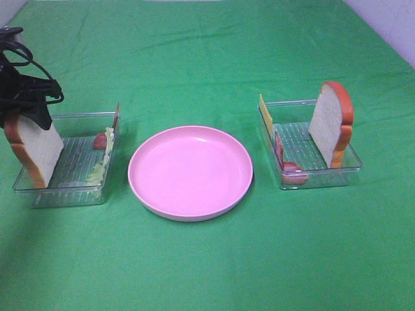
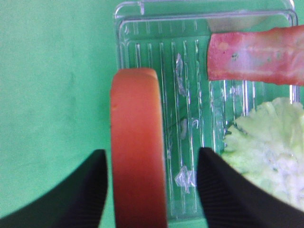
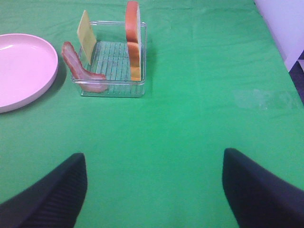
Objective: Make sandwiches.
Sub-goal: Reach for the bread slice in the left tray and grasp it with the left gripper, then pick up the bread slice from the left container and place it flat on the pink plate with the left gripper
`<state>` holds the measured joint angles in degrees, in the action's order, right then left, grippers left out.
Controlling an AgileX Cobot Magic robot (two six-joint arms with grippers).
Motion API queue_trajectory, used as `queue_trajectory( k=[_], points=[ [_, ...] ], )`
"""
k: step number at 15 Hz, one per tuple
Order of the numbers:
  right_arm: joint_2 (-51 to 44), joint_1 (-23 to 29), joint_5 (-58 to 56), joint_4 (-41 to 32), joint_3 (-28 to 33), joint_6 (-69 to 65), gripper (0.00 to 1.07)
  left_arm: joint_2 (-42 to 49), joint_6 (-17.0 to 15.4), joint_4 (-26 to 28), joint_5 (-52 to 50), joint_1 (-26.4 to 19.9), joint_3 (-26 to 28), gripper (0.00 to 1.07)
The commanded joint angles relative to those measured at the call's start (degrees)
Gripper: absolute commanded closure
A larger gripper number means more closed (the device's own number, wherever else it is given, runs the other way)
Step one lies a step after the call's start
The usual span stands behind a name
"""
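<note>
Only close-up: left end effector (image 2: 152, 153) slack astride bread slice (image 2: 137, 118); right end effector (image 3: 153, 154) wide.

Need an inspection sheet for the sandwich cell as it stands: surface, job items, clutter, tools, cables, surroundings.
Surface: green cloth, lightly wrinkled, no spills seen.
Job's things: left tray holds an upright bread slice, lettuce and a bacon strip. Right tray holds a second bread slice, a cheese square and a second bacon strip. Pink plate sits between the trays, bare.
Clutter: nothing seen.
Tools: left tool straddles the left slice's crust with a gap on one side, not clamped. Right tool is open above bare cloth, holding nothing.
Cables: black loops on the left arm.
Surroundings: pale wall past the cloth's far right corner.
</note>
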<state>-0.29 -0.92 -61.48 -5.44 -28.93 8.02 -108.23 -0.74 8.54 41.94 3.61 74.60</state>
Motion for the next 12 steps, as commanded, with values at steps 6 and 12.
queue_trajectory(
  k=[6,12],
  points=[
    [-0.9,-0.2,0.7,0.1,-0.1,0.7,0.33,0.8,-0.1,0.1,0.9,0.2,0.8,1.07],
    [-0.9,-0.2,0.7,0.1,-0.1,0.7,0.33,12.6,-0.1,1.9,6.0,0.2,4.2,1.07]
  ],
)
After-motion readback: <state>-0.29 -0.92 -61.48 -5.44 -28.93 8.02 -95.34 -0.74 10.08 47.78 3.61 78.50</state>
